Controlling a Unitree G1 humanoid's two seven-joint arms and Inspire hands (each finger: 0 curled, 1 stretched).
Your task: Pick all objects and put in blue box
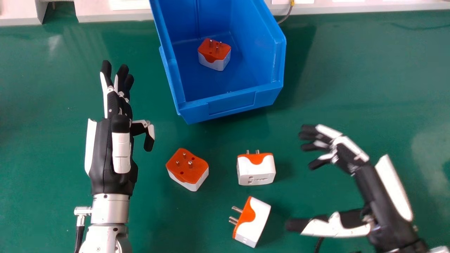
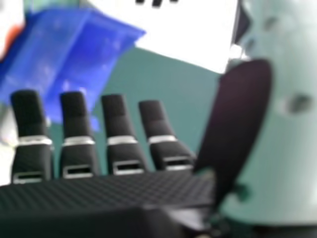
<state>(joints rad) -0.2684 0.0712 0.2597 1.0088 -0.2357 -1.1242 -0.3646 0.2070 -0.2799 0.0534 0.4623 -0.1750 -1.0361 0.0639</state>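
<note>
On the green counter (image 1: pixel 351 70), the white-and-orange plastic plug adapter (image 1: pixel 256 171) with prongs toward the blue plastic box (image 1: pixel 231 104) lies left of the right hand (image 1: pixel 367 184), fingers and thumb parted and empty, and nearer it than the slack-fingered left hand (image 1: pixel 105 154).

box (image 1: pixel 230 103): blue | adapters (image 1: pixel 256 170): orange-white | tabletop (image 1: pixel 369 77): green | right hand (image 1: pixel 374 188): black (apparently crosshatched)

Blue box (image 1: pixel 231 103) cut off
At the worktop's (image 1: pixel 351 70) far edge, the head view's top crops it; the bottom crops the left forearm (image 1: pixel 110 209).
</note>
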